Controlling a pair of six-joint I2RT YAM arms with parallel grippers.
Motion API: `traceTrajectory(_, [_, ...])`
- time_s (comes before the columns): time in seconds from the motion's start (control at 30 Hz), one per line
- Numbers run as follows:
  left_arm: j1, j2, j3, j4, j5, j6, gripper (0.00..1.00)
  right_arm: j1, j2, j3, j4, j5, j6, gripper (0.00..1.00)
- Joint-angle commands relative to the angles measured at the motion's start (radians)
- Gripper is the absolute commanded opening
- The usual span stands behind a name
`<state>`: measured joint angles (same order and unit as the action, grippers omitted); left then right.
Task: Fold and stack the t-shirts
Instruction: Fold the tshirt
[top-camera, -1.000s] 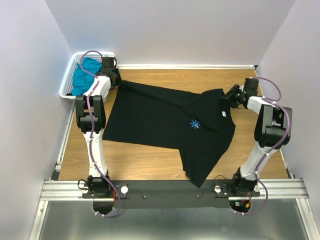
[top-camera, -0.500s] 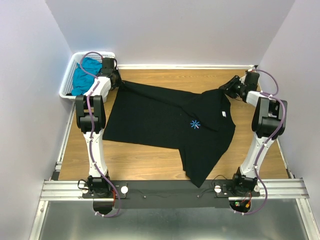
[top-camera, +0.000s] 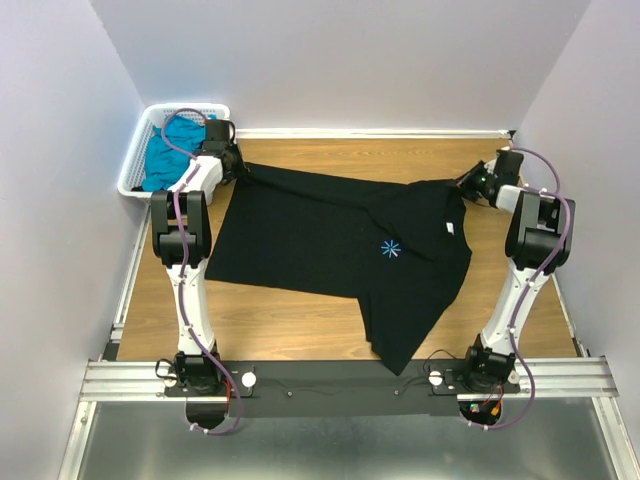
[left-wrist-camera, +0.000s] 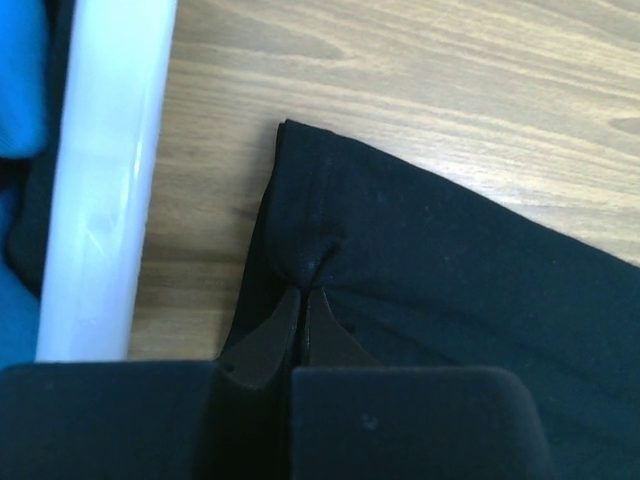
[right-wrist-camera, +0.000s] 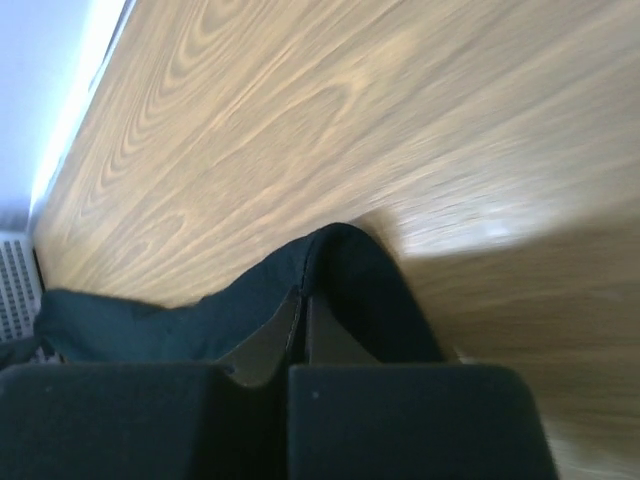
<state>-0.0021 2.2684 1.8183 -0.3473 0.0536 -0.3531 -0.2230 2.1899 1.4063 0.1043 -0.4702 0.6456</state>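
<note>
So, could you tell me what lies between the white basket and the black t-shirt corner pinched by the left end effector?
Only a strip of bare wooden table separates the basket and the t-shirt, as the left wrist view shows.

Black t-shirt (top-camera: 330, 240) look: large, plain black, a small light-blue starburst print (top-camera: 389, 249) right of centre, a white neck label (top-camera: 448, 229) toward the right end.
Black t-shirt pose: spread across the middle of the table (top-camera: 300, 320), its far side and sleeve folded in over the body, with one long diagonal crease; a tapering part reaches toward the near edge.
Black t-shirt corners: far-left corner puckered into a small pinch, far-right corner lifted in a humped fold.
Teal t-shirt (top-camera: 165, 150): crumpled in the basket (top-camera: 190, 107) at the far left, apart from the black one.
</note>
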Motion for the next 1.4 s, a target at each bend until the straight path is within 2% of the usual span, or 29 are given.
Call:
traceTrajectory(0.0, [0.028, -0.021, -0.034, -0.056, -0.038, -0.003, 0.0, -0.055, 0.016, 0.042, 0.021, -0.007, 0.0, 0.01])
traceTrajectory(0.27, [0.028, -0.036, -0.066, -0.053, -0.038, 0.006, 0.0, -0.067, 0.045, 0.092, 0.015, -0.025, -0.031, 0.03])
traceTrajectory(0.33, [0.028, -0.04, -0.071, -0.048, -0.031, 0.006, 0.0, -0.065, 0.044, 0.097, 0.0, -0.031, -0.037, 0.14])
traceTrajectory(0.37, [0.028, -0.04, -0.071, -0.047, -0.028, 0.006, 0.0, -0.067, 0.041, 0.095, -0.006, -0.038, -0.043, 0.26])
traceTrajectory(0.43, [0.028, -0.04, -0.063, -0.05, -0.023, 0.011, 0.0, -0.065, 0.012, 0.086, -0.043, -0.042, -0.061, 0.37])
traceTrajectory(0.47, [0.028, -0.04, -0.06, -0.053, -0.023, 0.009, 0.0, -0.064, -0.005, 0.079, -0.061, -0.038, -0.072, 0.47])
traceTrajectory(0.57, [0.028, -0.041, -0.048, -0.05, -0.021, 0.014, 0.0, -0.049, -0.116, 0.025, -0.173, 0.088, -0.126, 0.55])
traceTrajectory(0.73, [0.03, -0.035, -0.033, -0.051, -0.017, 0.013, 0.0, 0.022, -0.324, -0.108, -0.279, 0.208, -0.158, 0.54])
traceTrajectory(0.87, [0.028, -0.036, -0.036, -0.045, -0.014, 0.014, 0.0, 0.092, -0.447, -0.242, -0.359, 0.321, -0.112, 0.48])
traceTrajectory(0.97, [0.028, -0.04, -0.047, -0.042, -0.015, 0.014, 0.0, 0.129, -0.501, -0.338, -0.364, 0.305, -0.066, 0.47])
traceTrajectory(1.07, [0.028, -0.046, -0.06, -0.038, -0.015, 0.02, 0.0, 0.221, -0.53, -0.346, -0.367, 0.318, -0.173, 0.47])
traceTrajectory(1.23, [0.025, -0.055, -0.066, -0.036, -0.02, 0.025, 0.0, 0.419, -0.526, -0.325, -0.387, 0.464, -0.345, 0.49])
traceTrajectory(1.37, [0.024, -0.056, -0.07, -0.039, -0.031, 0.028, 0.0, 0.52, -0.48, -0.29, -0.393, 0.593, -0.437, 0.51])
